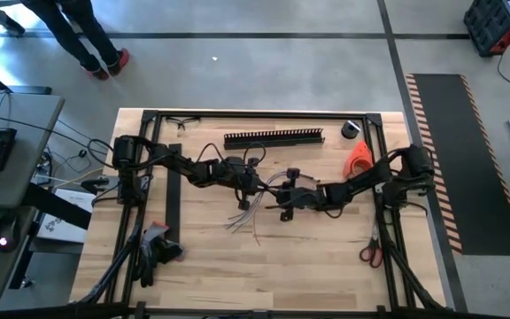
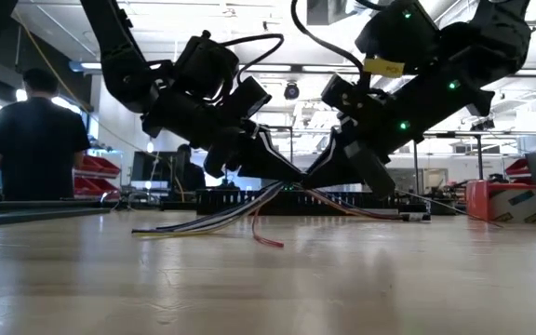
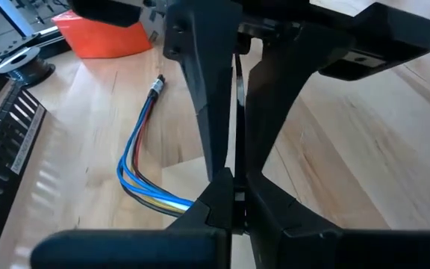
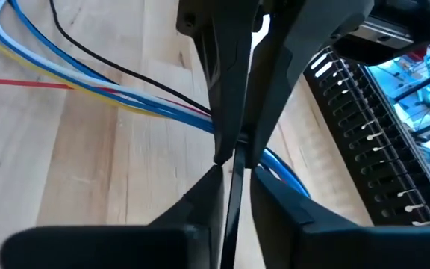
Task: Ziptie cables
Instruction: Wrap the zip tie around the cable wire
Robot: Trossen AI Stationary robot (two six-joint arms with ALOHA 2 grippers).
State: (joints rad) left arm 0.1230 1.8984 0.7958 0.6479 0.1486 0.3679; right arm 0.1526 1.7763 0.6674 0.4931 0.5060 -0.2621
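High view: left gripper (image 1: 253, 184) and right gripper (image 1: 283, 199) brought close together over the middle of the wooden table (image 1: 326, 257), at the cables (image 1: 248, 213), which fan out loose toward the table's near edge. Black slotted strip (image 1: 274, 138) lying across the far side, a second black strip (image 1: 173, 199) along the left side. Orange object (image 1: 358, 159) beside the right arm, red-handled scissors (image 1: 371, 253) near the right frame post. Person's legs (image 1: 87, 40) on the floor beyond the table.

Low view: both grippers tilted down, tips nearly meeting just above the tabletop. Cables (image 2: 214, 218) trailing from that meeting point along the wood, one red strand (image 2: 266, 240) curling out in front. Person in a dark shirt (image 2: 33, 140) standing in the room behind.

Left wrist view: left gripper (image 3: 234, 196) shut tight on a thin black strap (image 3: 239, 82) running up between the fingers (image 3: 201, 90). Blue, red and yellow wires (image 3: 142, 153) curving over the wood beside it, ending in a small connector (image 3: 156, 86).

Right wrist view: right gripper (image 4: 234, 153) nearly closed, pinching the same sort of thin black strap (image 4: 233, 202) right where the cables (image 4: 80, 78) pass behind the fingertips. Slotted strip (image 4: 364, 127) off to one side.
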